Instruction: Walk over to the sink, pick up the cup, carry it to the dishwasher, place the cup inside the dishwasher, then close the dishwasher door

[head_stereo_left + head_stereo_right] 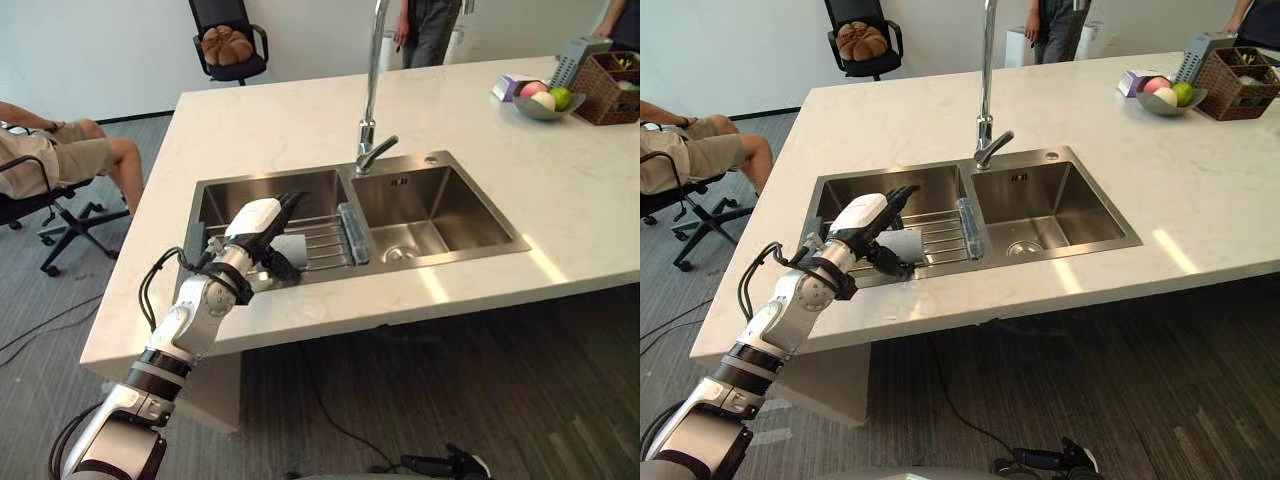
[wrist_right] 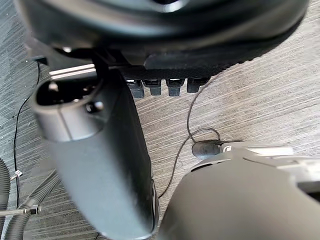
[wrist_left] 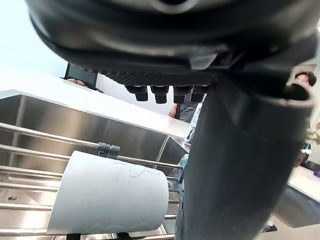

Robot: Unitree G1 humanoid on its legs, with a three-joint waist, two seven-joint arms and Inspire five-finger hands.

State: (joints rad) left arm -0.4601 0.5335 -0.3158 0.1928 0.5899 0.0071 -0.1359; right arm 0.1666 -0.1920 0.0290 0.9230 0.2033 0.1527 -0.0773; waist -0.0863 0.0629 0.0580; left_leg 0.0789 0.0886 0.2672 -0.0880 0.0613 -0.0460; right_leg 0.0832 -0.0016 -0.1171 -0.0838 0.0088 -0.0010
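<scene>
While the left hand (image 1: pixel 258 222) hovered released, fingers over the cup (image 3: pixel 107 195) and thumb beside it, nothing was gripped. Cup lay sideways on the rack (image 1: pixel 320 240) in the sink's (image 1: pixel 440 205) left basin. Probably light, stiff, slick: pinch across mid-wall. Right hand (image 2: pixel 100 165) hung relaxed above floor (image 2: pixel 260 100).

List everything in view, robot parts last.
Cup: one, white, sideways on rack, left basin.
Rack: one, steel wire, left basin.
Sink: one, steel, two basins.
Faucet: one, chrome, behind basins.
Counter: one, pale marble.
Fruit bowl: one, grey, counter's far right.
Basket: one, brown wicker, beside bowl.
Chair: one, black, beyond counter.
Seated person: one, khaki shorts, far left.
Standing people: two, dark clothes, beyond counter.
Left hand: one, dark, open over cup.
Right hand: one, dark, open above floor.
</scene>
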